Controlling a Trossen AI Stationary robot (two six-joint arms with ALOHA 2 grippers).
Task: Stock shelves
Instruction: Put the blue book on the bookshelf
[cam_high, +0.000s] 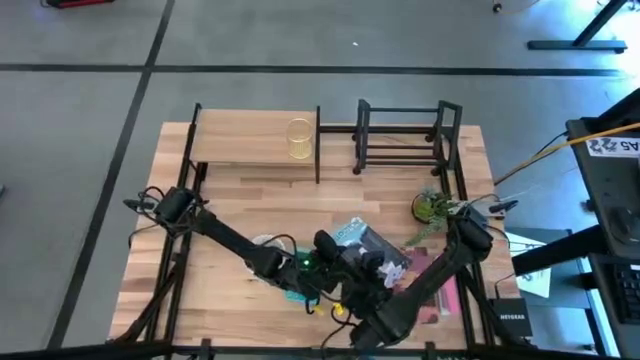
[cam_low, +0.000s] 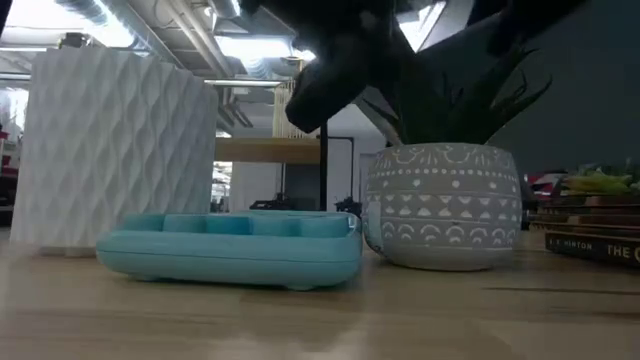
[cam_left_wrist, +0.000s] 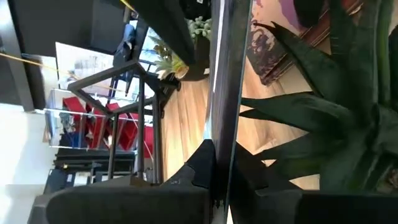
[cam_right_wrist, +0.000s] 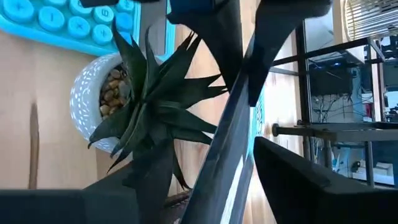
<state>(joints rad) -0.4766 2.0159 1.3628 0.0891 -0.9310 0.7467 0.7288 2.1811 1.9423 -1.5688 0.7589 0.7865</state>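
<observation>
Tabletop (cam_high: 230, 210), light wood, fills the middle of the high view, with both arms meeting at its lower centre. Shelf board on black legs (cam_high: 250, 135) stands at upper left of centre and black bar rack (cam_high: 400, 135) just right of it at upper centre; both are well apart from the grippers. The board carries only a gold wire cup (cam_high: 299, 138); the rack appears unstocked. White ribbed block (cam_low: 115, 150), left of the low view. Potted plant in a patterned white pot (cam_low: 445, 205), right of centre, touching or just beside a teal keyboard (cam_low: 230, 245). Stack of books (cam_low: 590, 240), far right. Thin panel (cam_left_wrist: 224, 93), seen edge-on, is held beside the plant. Left gripper (cam_left_wrist: 221, 165) pinches the panel's edge between closed jaws. Right gripper (cam_right_wrist: 233, 134) is at the same panel; whether it is spread or clamped cannot be told. Risks, as judged: a thin edge-hold could let the panel pivot or slip onto the spiky leaves; two arms pulling differently could twist it; a low carry could tip the pot or catch the rack's bars. Open room: bare wood between the clutter and the shelves, and the board's free left part.
</observation>
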